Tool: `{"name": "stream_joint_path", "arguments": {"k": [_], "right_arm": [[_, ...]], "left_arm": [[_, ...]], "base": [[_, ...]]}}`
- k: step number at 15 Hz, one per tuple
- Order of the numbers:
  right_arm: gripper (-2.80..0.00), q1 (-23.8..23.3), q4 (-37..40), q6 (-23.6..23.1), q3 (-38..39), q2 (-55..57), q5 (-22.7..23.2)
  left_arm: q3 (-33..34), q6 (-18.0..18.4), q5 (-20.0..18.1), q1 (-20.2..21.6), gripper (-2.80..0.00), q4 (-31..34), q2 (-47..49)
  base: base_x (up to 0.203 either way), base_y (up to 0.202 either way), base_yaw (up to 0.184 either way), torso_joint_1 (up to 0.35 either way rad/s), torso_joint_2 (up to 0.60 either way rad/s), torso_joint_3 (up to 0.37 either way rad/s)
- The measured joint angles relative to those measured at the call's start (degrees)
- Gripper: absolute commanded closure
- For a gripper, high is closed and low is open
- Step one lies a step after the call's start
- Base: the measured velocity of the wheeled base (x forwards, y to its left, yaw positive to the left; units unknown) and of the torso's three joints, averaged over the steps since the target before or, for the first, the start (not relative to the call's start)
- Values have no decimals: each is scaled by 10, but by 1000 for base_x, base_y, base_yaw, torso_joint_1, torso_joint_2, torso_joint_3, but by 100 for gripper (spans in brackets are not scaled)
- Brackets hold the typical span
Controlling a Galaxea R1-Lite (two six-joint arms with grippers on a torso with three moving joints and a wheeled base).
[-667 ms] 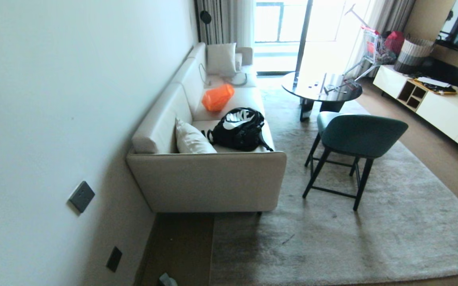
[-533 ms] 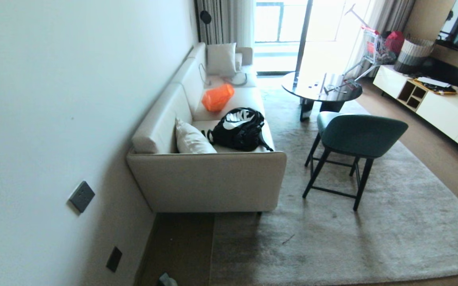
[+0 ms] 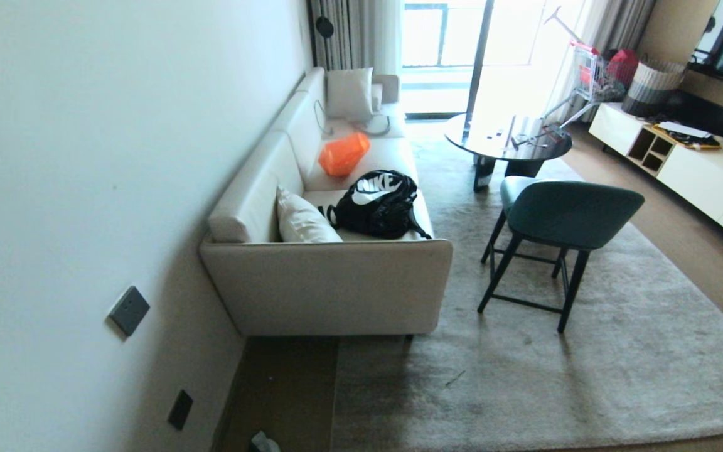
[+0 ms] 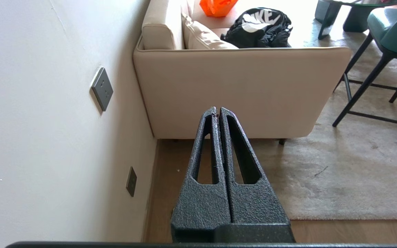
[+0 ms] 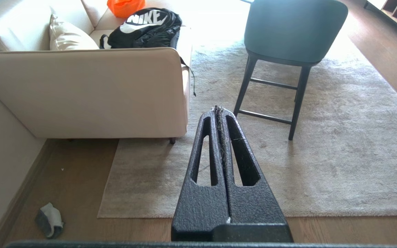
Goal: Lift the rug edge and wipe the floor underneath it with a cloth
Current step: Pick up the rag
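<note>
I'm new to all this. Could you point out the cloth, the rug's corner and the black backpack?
cloth [image 5: 49,219], right wrist view, middle of the crumpled rag.
rug corner [image 5: 103,213], right wrist view, near corner.
black backpack [image 3: 377,204], head view, its front.

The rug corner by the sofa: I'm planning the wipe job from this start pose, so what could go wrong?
The cloth lies crumpled on the floor near the wall, apart from the rug edge; both the left gripper and right gripper are shut and hold nothing. Lifting first may leave no free gripper for it. The sofa leg seems to rest on the rug, so lifting may snag.
</note>
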Motion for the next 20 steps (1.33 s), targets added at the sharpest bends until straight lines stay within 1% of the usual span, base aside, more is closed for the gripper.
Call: {"name": "stream_joint_path", "arguments": {"k": [20], "right_arm": [[0, 0, -1, 2, 0, 0, 0]], "left_arm": [[0, 0, 0, 0, 0, 0, 0]], "base": [[0, 0, 0, 0, 0, 0]]}}
